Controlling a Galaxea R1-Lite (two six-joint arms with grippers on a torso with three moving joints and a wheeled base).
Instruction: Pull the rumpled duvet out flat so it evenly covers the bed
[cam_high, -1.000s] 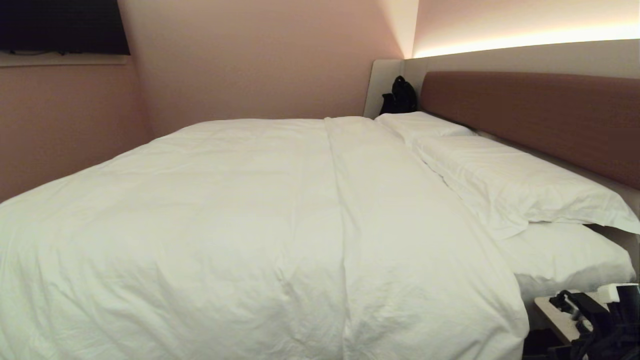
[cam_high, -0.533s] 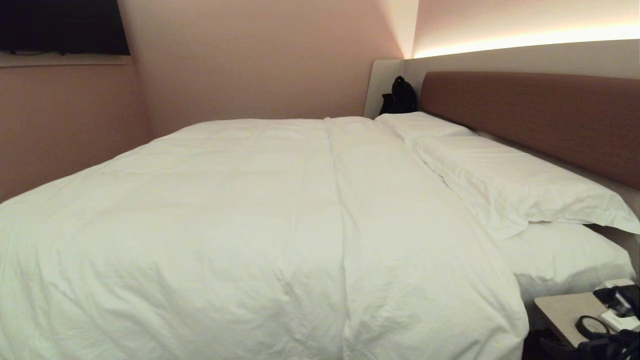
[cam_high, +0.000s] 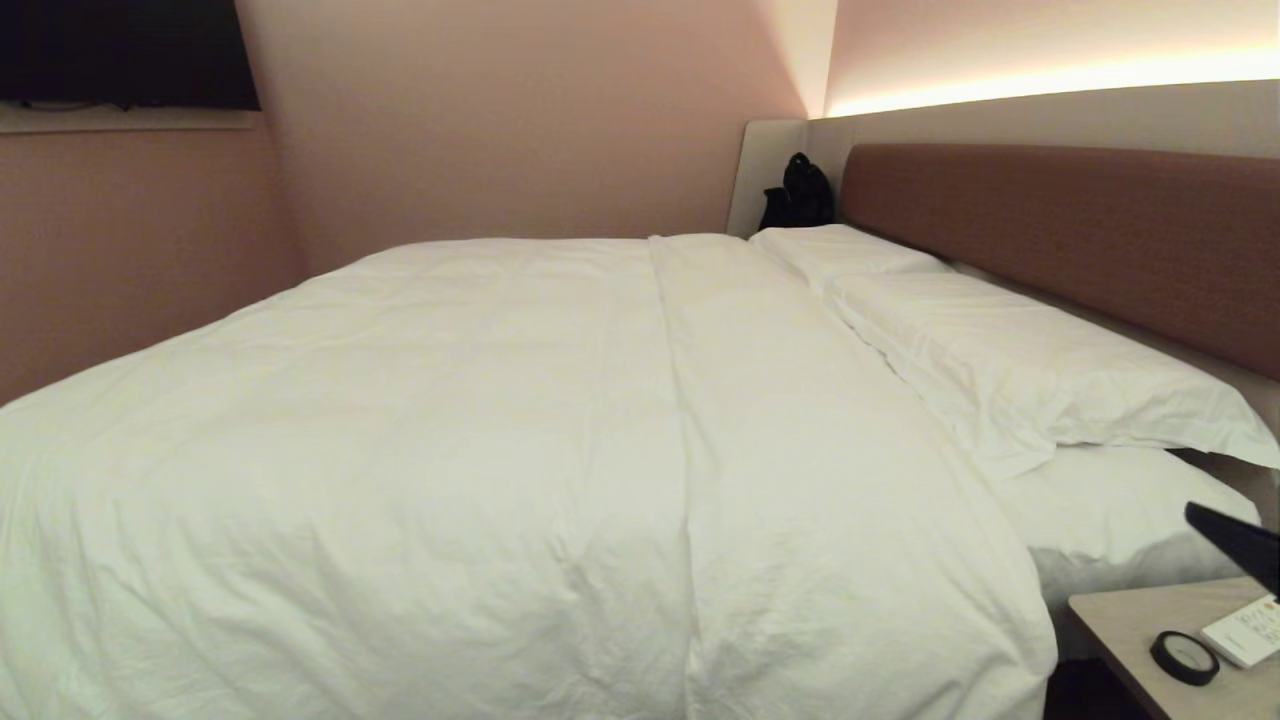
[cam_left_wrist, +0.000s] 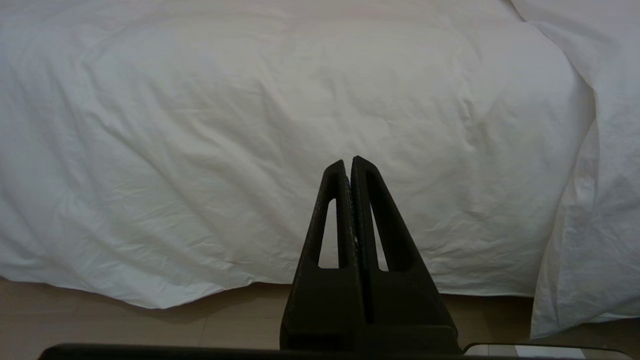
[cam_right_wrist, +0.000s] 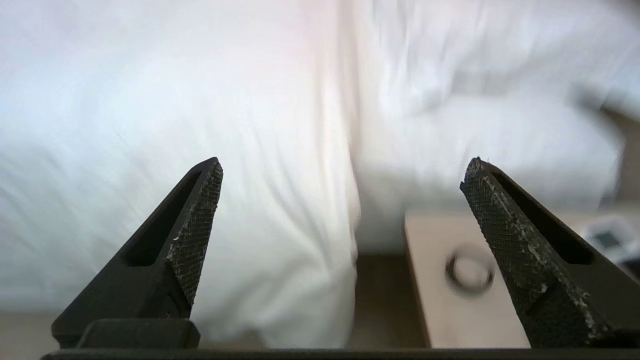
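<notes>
Duvet (cam_high: 480, 470) lies spread over the bed (cam_high: 1080, 235), covering it from the left edge across to the pillows (cam_high: 1010, 365) on the right. Near edge hangs over the bed side; the left wrist view shows its hem just above the floor (cam_left_wrist: 125, 327). One long crease runs near-to-far through the middle, with small wrinkles at the near end. On the right, the duvet edge drapes down beside the nightstand (cam_high: 1130, 620).

Two pillows lie in a row along the reddish-brown headboard, the nearer one overlapping a white bulge of bedding below it. Black bag (cam_high: 797, 192) sits in the far corner past the pillows. Dark screen (cam_high: 120, 50) on the wall at far left.

Left gripper (cam_left_wrist: 349, 165): fingers pressed together, nothing between them, pointing at the hanging duvet side, not touching it.

Right gripper (cam_right_wrist: 342, 172): fingers spread wide, empty, facing the duvet's right near corner and the nightstand. In the head view only a dark tip (cam_high: 1235, 540) of it shows at the right edge, above the nightstand. Right wrist view is blurred.

On the nightstand: black ring (cam_high: 1183, 657) and a white remote control (cam_high: 1250, 630) just right of it.
</notes>
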